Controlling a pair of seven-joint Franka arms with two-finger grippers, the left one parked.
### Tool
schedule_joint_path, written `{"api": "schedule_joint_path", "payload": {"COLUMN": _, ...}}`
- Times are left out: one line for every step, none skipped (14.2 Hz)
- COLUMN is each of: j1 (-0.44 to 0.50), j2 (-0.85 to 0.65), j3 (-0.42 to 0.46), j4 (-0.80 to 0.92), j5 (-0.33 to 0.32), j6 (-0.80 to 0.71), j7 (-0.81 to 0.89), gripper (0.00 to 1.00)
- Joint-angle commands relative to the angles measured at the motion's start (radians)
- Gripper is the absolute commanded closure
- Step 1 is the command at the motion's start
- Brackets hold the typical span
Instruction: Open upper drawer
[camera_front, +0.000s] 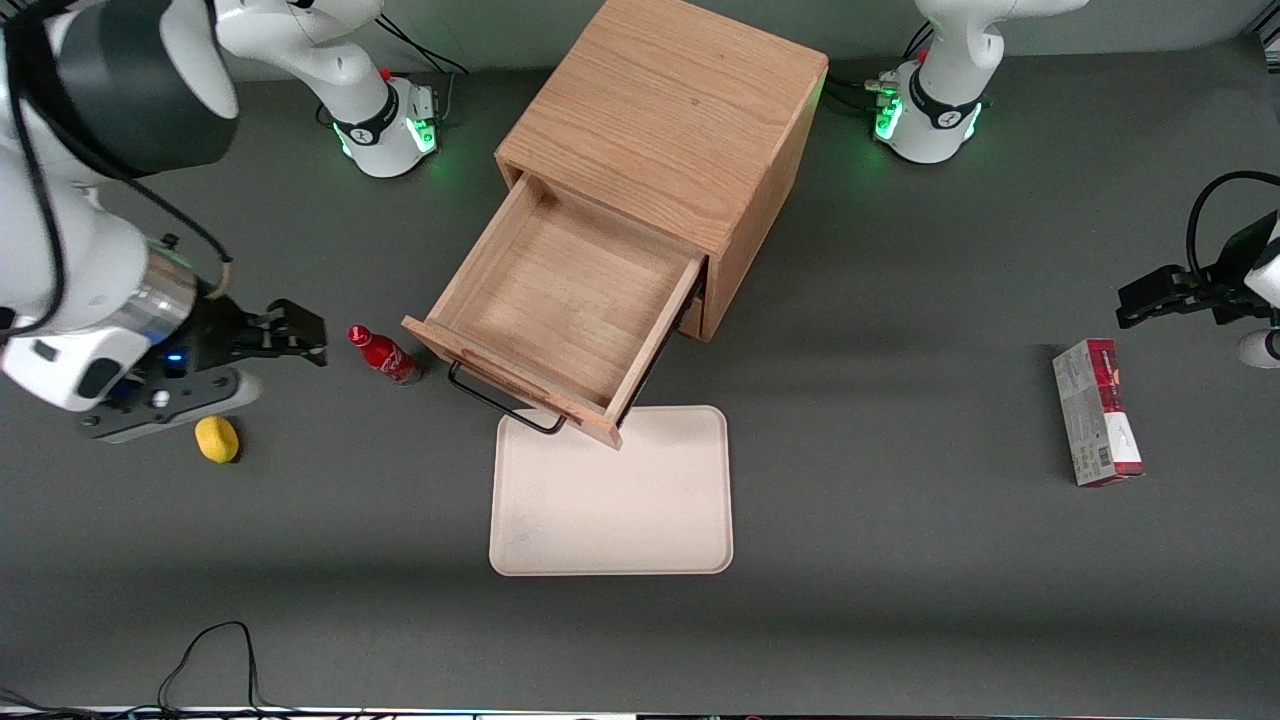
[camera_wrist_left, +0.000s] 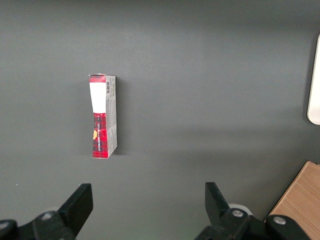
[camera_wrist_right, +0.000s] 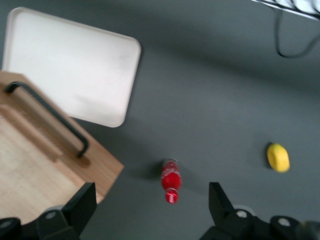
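— Nearest the front camera, what lies by the drawer front?
— A tray (camera_front: 611, 520); the upper drawer (camera_front: 565, 300) reaches over its rim, pulled well out, handle (camera_front: 503, 400) crosswise.
— And the gripper (camera_front: 290, 335)?
— Toward the working arm's end, fingers spread, holding nothing, well apart from that handle.

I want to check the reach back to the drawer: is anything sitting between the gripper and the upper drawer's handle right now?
Yes. The red bottle stands on the table between the gripper, which is open and off toward the working arm's end, and the upper drawer, already pulled out. The bottle is close beside the drawer's black handle.
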Motion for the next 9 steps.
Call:
{"api": "schedule_joint_path", "payload": {"j1": 0.004, "j2": -0.068, "j3": -0.056, "j4": -0.078, "j5": 0.006, "j6": 0.009, "j7": 0.041, "gripper": 0.00}}
{"api": "schedule_joint_path", "payload": {"j1": -0.033, "j2": -0.091, "j3": -0.047, "j4": -0.101, "j5": 0.003, "j6": 0.032, "j7": 0.060, "gripper": 0.00}}
{"api": "schedule_joint_path", "payload": {"j1": -0.077, "j2": -0.106, "j3": -0.035, "j4": -0.136, "j5": 0.005, "j6": 0.058, "j7": 0.071, "gripper": 0.00}}
{"api": "schedule_joint_path", "payload": {"j1": -0.105, "j2": -0.131, "j3": -0.010, "j4": -0.171, "j5": 0.003, "j6": 0.084, "j7": 0.071, "gripper": 0.00}}
{"api": "schedule_joint_path", "payload": {"j1": -0.148, "j2": -0.151, "j3": 0.013, "j4": -0.206, "j5": 0.003, "j6": 0.108, "j7": 0.071, "gripper": 0.00}}
{"api": "schedule_joint_path", "payload": {"j1": -0.186, "j2": -0.181, "j3": 0.040, "j4": -0.252, "j5": 0.002, "j6": 0.141, "j7": 0.071, "gripper": 0.00}}
{"api": "schedule_joint_path", "payload": {"j1": -0.217, "j2": -0.212, "j3": 0.063, "j4": -0.298, "j5": 0.001, "j6": 0.171, "j7": 0.071, "gripper": 0.00}}
{"api": "schedule_joint_path", "payload": {"j1": -0.251, "j2": -0.241, "j3": 0.091, "j4": -0.341, "j5": 0.001, "j6": 0.200, "j7": 0.071, "gripper": 0.00}}
{"api": "schedule_joint_path", "payload": {"j1": -0.280, "j2": -0.267, "j3": 0.115, "j4": -0.378, "j5": 0.001, "j6": 0.223, "j7": 0.071, "gripper": 0.00}}
